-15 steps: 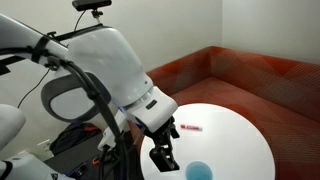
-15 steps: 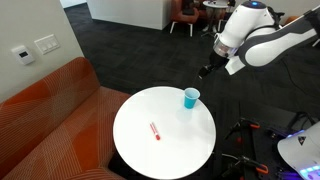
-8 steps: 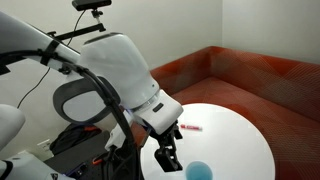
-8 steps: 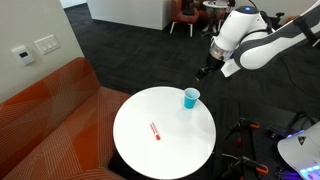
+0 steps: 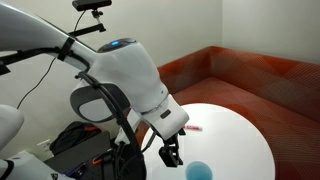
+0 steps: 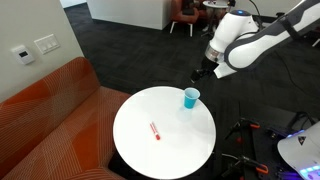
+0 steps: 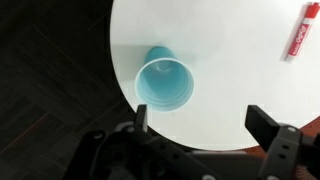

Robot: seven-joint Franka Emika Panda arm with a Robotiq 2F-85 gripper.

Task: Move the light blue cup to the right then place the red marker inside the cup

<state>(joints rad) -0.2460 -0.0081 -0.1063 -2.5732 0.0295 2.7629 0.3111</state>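
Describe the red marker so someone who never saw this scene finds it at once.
Find the round white table beside the orange sofa. The marker lies flat near the table's middle, apart from the blue cup at the rim. It is the only thin red stick there; the cup stands upright.

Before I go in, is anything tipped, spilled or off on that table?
Nothing is spilled or damaged. The small turquoise plastic cup stands upright, though close to the round white table's edge. The short red marker lies flat, well apart from it.
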